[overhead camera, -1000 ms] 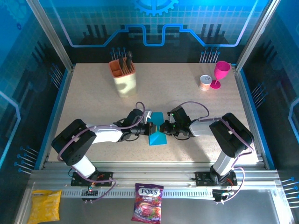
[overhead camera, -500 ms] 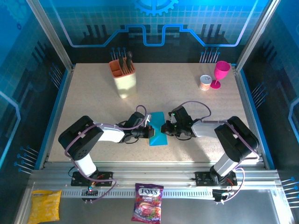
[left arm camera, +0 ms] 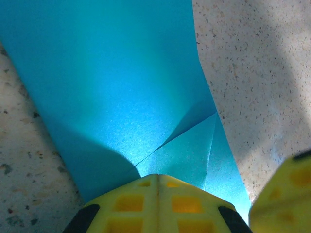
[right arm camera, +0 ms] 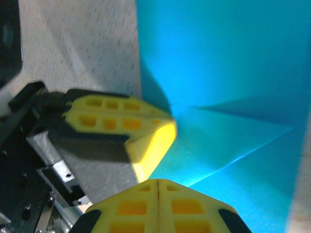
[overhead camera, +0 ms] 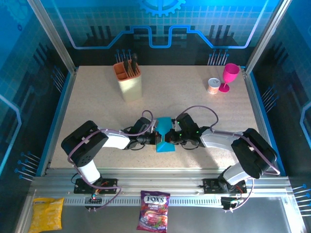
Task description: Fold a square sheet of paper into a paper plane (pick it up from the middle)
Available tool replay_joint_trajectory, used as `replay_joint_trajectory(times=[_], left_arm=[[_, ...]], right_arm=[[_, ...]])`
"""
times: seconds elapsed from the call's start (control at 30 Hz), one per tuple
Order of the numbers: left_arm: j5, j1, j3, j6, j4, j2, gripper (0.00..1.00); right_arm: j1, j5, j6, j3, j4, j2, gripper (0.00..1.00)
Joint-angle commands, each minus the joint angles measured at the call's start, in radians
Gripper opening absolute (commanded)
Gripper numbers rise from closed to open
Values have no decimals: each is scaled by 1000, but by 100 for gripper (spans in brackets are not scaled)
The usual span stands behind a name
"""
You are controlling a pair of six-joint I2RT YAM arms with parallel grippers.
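Tabletop (overhead camera: 97, 111): right pincer (overhead camera: 170, 137) moved above paper (overhead camera: 165, 147), beside closed left pincer (overhead camera: 157, 139).

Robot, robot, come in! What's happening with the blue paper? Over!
Left hand and right hand shut, left tips on the blue paper, right raised above it. Paper partly folded, creases showing. Utensil holder far back, no obstacle.

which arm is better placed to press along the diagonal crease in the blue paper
Right, probably. The right pincer, shut, is lifted above the folded blue paper with the diagonal crease running out from its tip. The left pincer, also shut, rests at the paper's edge, better for pinning it.
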Motion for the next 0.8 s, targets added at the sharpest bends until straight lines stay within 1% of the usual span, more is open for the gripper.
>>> replay_joint_trajectory(times=[0.0,0.2,0.4,0.63,0.77], left_arm=[[-6,-10,-11,-13,6,5,0],[-5,-15,-10,-25,9,8,0],[-6,-19,-9,-26,10,4,0],[-3,-22,-13,-28,17,5,0],[-3,-23,-13,-28,18,7,0]], right_arm=[[55,26,49,-30,45,24,0],[137,41,105,-45,138,99,0],[163,30,135,-41,192,168,0],[169,43,127,-28,178,140,0],[182,82,115,-24,139,91,0]])
